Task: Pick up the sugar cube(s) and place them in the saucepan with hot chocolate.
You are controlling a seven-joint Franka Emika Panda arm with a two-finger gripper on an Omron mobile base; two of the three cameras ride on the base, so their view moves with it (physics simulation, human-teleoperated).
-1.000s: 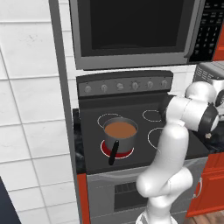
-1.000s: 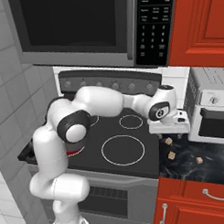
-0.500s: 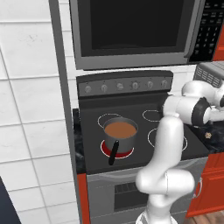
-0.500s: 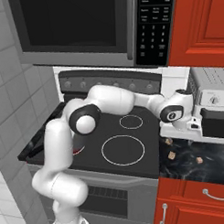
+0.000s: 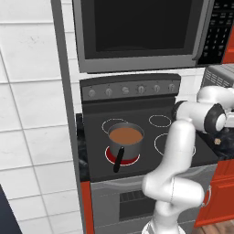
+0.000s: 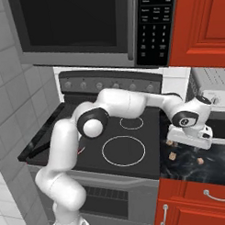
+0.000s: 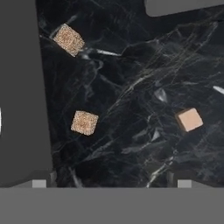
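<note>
My gripper (image 6: 192,140) has swung right off the stove over the last second and now hangs over the black counter (image 7: 131,87), jaws wide apart, holding nothing, so the pick can begin. Looking along the hand, the nearest sugar cube (image 7: 84,122) lies just ahead of my left fingertip, another cube (image 7: 189,119) sits toward the right one, and a third cube (image 7: 68,39) lies farther off by the stove edge. Far left, the saucepan (image 5: 125,141) of hot chocolate (image 5: 124,135) waits on the front burner.
</note>
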